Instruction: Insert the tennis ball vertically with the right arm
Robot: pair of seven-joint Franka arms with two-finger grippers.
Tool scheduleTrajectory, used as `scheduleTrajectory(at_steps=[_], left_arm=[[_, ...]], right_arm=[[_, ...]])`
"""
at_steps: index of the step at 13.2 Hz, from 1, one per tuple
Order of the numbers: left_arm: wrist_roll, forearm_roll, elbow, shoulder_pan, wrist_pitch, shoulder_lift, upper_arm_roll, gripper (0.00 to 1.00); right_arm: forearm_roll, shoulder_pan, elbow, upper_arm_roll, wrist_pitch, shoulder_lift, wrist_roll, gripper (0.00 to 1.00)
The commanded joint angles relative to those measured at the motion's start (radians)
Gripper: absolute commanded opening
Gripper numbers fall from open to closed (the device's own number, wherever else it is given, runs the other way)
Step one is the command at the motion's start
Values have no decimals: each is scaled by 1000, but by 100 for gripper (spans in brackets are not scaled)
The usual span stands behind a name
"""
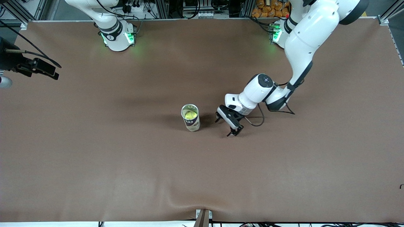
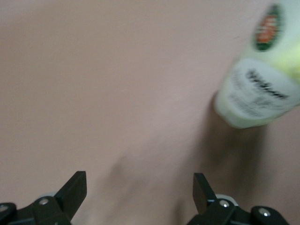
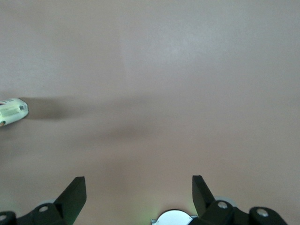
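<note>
A tennis ball (image 1: 190,115) sits inside an upright open can (image 1: 191,117) near the middle of the table. My left gripper (image 1: 224,127) is low over the mat beside the can, toward the left arm's end, and is open with nothing between its fingers. In the left wrist view the can (image 2: 260,79) shows off to one side of the open left gripper (image 2: 140,187). My right gripper (image 3: 138,187) is open and empty, high over the table near its own base (image 3: 174,218). The can (image 3: 13,111) shows small at the edge of the right wrist view.
Brown mat (image 1: 126,164) covers the whole table. The right arm's base (image 1: 117,36) and the left arm's base (image 1: 279,33) stand along the edge farthest from the front camera. A black cabled device (image 1: 34,66) juts in at the right arm's end.
</note>
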Motion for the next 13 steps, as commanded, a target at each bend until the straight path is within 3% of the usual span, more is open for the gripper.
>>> scheduleTrajectory(at_steps=[1,2,3,5,8,10,13], left_arm=[[-23,-4,32,69,-229,-80,-26,100],[-23,-4,82,107,-350,-86,-54,100],[-23,-4,140,147,-474,-85,-83,100],[-22,-12,266,192,-695,-80,-109,100],[-31,-118,452,205,-971,-79,-103,100],[-42,-127,555,241,-1107,-80,-103,100],[-65,-132,612,288,-1251,-121,-108,100]], right_arm=[[-20,51,-38,-49,24,-31,-24,100],[-32,103,13,-105,11,-13,-23,100],[-47,120,69,-121,-43,0,-18,100],[-55,120,121,-119,-65,10,-19,100],[-16,105,121,-118,-106,4,-24,100],[-18,96,123,-118,-106,4,-73,100],[-10,71,106,-118,-74,-8,-107,100]])
